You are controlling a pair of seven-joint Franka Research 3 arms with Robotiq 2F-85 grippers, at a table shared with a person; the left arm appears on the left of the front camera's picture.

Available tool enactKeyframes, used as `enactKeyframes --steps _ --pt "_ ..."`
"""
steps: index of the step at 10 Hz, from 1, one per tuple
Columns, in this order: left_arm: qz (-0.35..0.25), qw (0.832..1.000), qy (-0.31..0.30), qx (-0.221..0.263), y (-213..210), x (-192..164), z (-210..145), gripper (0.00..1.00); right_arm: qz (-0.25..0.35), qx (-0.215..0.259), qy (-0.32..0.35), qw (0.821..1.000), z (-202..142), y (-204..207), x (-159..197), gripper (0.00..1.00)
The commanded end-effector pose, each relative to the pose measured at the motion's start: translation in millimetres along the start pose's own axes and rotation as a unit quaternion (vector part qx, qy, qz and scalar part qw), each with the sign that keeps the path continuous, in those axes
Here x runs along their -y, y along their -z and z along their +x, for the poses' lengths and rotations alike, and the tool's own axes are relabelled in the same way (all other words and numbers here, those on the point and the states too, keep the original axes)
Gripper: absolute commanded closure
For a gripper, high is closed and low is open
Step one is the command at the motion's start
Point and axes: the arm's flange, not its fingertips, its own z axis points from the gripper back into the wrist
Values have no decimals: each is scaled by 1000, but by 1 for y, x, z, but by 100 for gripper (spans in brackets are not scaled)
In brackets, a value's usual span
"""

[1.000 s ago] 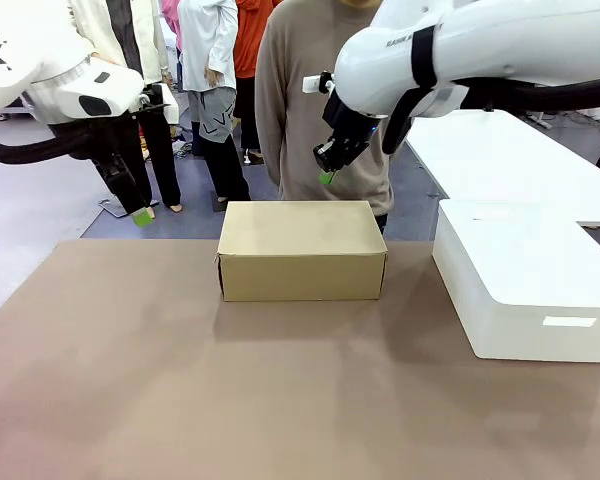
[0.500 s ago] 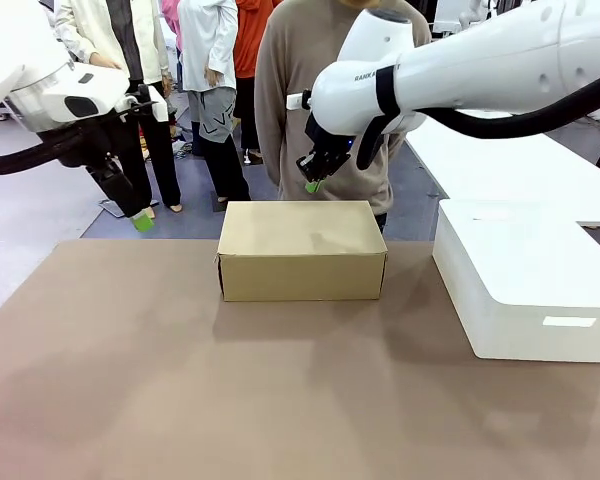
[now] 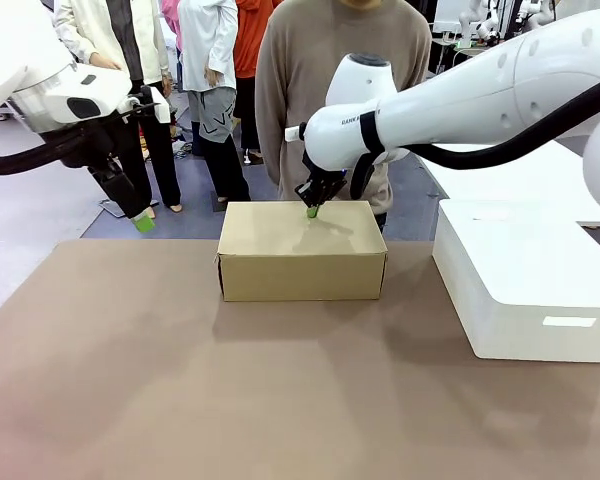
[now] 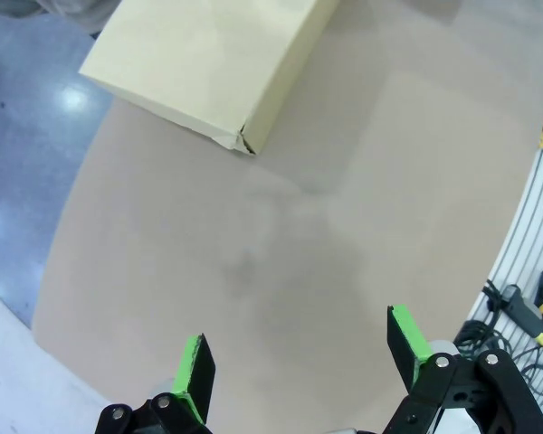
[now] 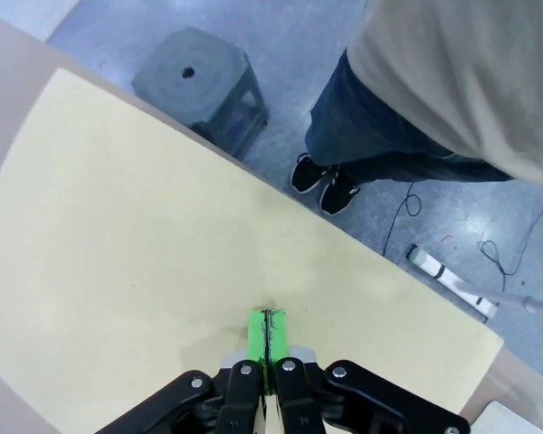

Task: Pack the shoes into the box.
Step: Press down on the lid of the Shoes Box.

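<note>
box: tan rectangular cardboard shoebox (image 3: 302, 250) sits on the brown table (image 3: 180, 380), far-centre, lid flap down and closed. Same spot as a second ago.
shoes: cannot tell where they are. With the lid shut, whether they are already inside is hidden.
right gripper: right gripper (image 3: 312, 209), black with green pads, clenched on nothing. In the right wrist view the two pads (image 5: 268, 336) are pressed flat together, tips at or just above the box lid near its far edge — contact cannot be confirmed.
change: a second ago the right gripper hung well above the far right part of the box; it has come down and leftward to the lid top. The right arm is reaching in from the right, across the middle.
left gripper: left gripper (image 4: 299, 362) released, pads spread wide, empty. It hovers high at the far left, well apart from the box, looking down on bare table and the box's near-left corner. Barely shifted over the last second.
person: a person in a grey-brown top (image 3: 310, 90) stands just beyond the far side of the box, hands not seen at the table.
other: large white rounded block (image 3: 525, 275) to the right, well apart from the box, untouched.
read: closed fingers on the lid look like a push or a poke — likely pressing the lid shut or nudging its far edge. Probably late in the task if the shoes are inside, but that is a guess.
</note>
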Motion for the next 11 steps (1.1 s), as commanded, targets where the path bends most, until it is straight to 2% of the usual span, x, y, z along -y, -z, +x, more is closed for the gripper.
enactKeyframes --steps 1,2,7,11 --pt "4 1000 1 -2 -1 -1 1 0 -19 -8 10 1000 8 10 -7 100" --pt "4 1000 1 -2 -1 -1 1 0 -13 -15 12 1000 6 8 -7 100" --pt "4 1000 1 -2 -1 -1 1 0 14 -2 -20 1000 -6 -74 -16 100" --pt "4 1000 1 -2 -1 -1 1 0 26 13 -52 998 -53 -117 -27 100"
